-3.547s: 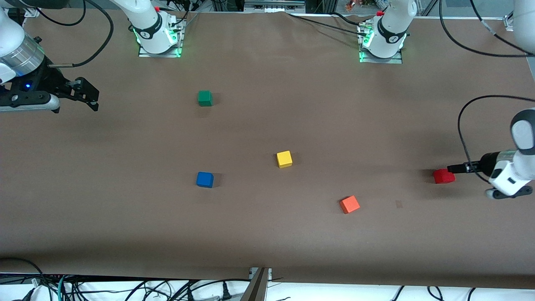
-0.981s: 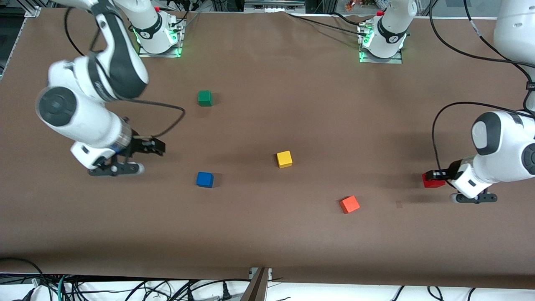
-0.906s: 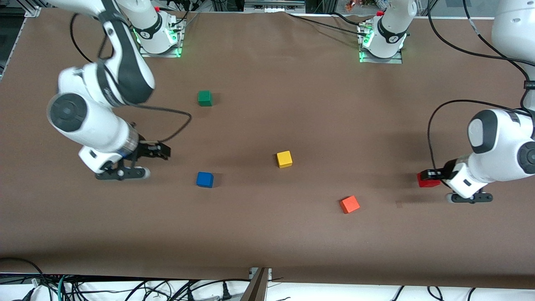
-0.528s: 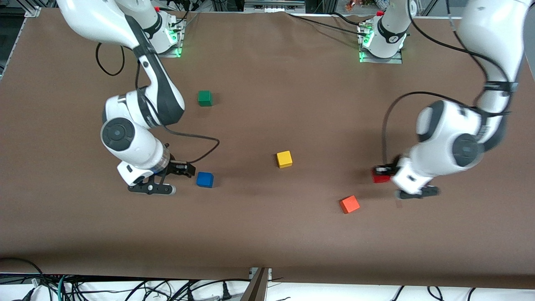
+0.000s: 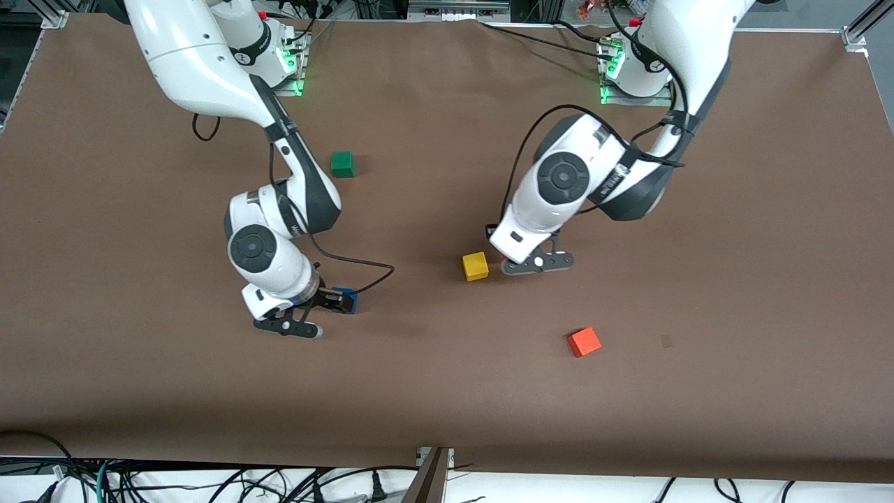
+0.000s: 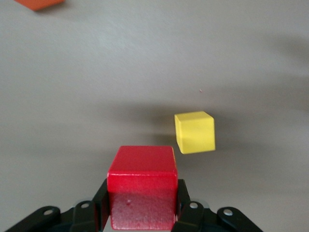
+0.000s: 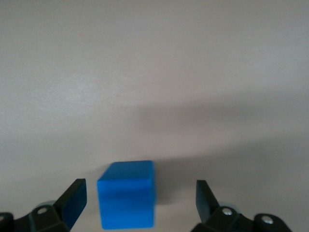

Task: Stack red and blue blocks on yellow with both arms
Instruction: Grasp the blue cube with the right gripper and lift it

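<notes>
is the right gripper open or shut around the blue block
Open. In the right wrist view the right gripper has its fingers spread wide, with the blue block on the table between them and gaps at both sides.

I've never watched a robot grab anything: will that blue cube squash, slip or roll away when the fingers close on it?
Probably none of those. The blue cube has crisp, straight edges, so it looks rigid. Its flat sides should sit squarely against the right gripper, whose open fingers flank it. The matte finish suggests little slipping, and resting on a flat face it seems more likely to slide than roll.
</notes>
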